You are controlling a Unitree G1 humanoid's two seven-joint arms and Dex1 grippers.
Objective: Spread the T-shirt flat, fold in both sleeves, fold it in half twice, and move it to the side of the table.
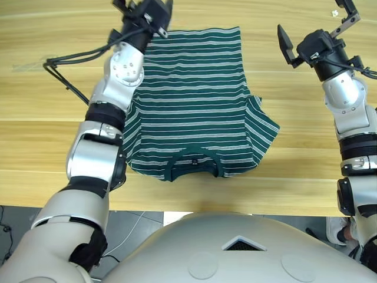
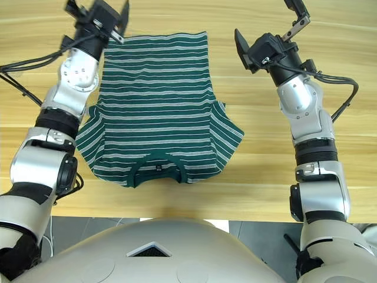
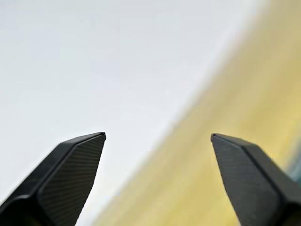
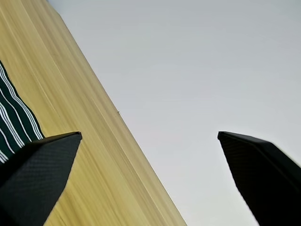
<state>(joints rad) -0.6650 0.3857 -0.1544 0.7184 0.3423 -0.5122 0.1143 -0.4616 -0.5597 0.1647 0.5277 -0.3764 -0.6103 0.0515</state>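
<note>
A dark green T-shirt (image 1: 191,100) with thin white stripes lies on the wooden table (image 1: 53,147), collar toward me and hem at the far side. Its body is fairly flat, and both short sleeves stick out, the right one (image 2: 230,127) rumpled. My left gripper (image 2: 97,9) hovers over the hem's far left corner, open and empty, as the left wrist view (image 3: 157,136) confirms. My right gripper (image 1: 315,23) hangs above bare wood to the right of the hem's far right corner, open and empty. The right wrist view (image 4: 149,134) catches a strip of the shirt (image 4: 14,117).
Black cables (image 1: 65,59) trail from my left arm across the wood left of the shirt. The table's near edge (image 1: 283,207) runs just below the collar, with grey floor beyond. Bare wood lies on both sides of the shirt.
</note>
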